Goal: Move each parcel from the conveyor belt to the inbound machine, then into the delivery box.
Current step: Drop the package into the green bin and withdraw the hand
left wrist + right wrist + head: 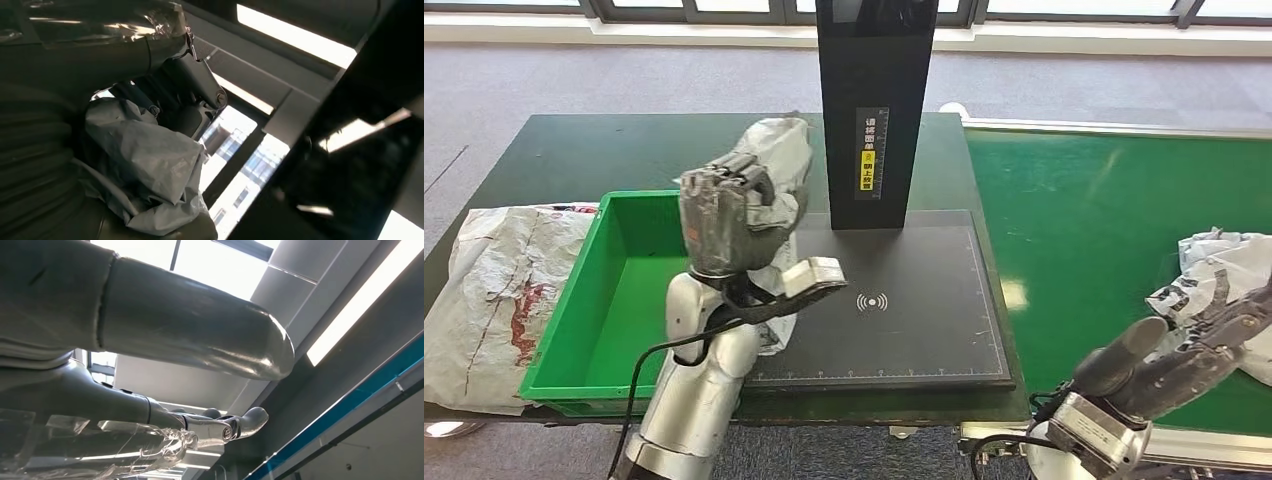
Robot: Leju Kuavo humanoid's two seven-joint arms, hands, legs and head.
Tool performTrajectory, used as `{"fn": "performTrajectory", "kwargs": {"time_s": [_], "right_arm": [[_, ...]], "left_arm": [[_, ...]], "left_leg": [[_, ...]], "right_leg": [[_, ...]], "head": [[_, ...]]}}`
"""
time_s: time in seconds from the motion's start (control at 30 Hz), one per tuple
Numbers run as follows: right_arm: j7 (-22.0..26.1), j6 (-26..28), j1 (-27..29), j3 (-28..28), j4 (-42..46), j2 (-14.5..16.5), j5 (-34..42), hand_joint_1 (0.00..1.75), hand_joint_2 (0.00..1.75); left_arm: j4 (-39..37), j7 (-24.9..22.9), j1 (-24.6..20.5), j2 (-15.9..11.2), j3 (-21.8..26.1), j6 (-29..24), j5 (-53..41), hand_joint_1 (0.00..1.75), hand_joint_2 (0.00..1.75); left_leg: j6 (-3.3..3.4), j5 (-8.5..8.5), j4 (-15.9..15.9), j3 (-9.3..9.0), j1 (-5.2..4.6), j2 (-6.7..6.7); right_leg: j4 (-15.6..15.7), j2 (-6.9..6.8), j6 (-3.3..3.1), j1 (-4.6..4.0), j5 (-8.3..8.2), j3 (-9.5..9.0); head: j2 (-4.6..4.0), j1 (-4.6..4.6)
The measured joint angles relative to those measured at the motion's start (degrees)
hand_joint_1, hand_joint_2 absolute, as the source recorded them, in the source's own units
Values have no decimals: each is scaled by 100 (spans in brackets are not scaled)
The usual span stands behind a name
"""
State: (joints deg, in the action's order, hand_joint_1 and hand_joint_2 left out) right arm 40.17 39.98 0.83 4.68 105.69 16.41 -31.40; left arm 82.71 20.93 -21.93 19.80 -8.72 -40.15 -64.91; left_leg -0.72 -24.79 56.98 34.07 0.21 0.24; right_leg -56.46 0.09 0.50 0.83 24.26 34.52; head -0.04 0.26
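Grey parcel in raised left hand

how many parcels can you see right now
3. One grey parcel is held by the left hand beside the green box. One white parcel lies on the green belt by the right hand. One lies left of the box. More may be hidden.

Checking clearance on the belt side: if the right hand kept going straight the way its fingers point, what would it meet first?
Probably nothing nearby, only open air above the green conveyor belt; the right hand points upward, away from the parcel, though depth is unclear.
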Motion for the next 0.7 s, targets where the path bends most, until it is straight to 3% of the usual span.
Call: {"fn": "performTrajectory", "kwargs": {"time_s": [0.3,0.5,0.7], "right_arm": [[0,0,-9,-2,-59,0,6,0,0],[0,0,-15,-2,-98,-1,11,0,0],[1,0,-18,-4,-120,0,11,0,0]], "left_arm": [[1536,643,304,-80,966,0,869,175,175],[2131,972,423,-118,1362,0,1415,175,175],[2357,954,475,-131,1560,0,1308,175,175]], "left_leg": [[-1,0,0,2,1,-7],[-1,-1,0,3,1,-11],[-1,-1,0,3,1,-18]], "right_leg": [[-1,-10,0,0,7,-2],[-1,-14,0,0,8,-2],[-1,-19,2,0,11,-3]], "head": [[0,0],[0,0],[0,-1]]}}
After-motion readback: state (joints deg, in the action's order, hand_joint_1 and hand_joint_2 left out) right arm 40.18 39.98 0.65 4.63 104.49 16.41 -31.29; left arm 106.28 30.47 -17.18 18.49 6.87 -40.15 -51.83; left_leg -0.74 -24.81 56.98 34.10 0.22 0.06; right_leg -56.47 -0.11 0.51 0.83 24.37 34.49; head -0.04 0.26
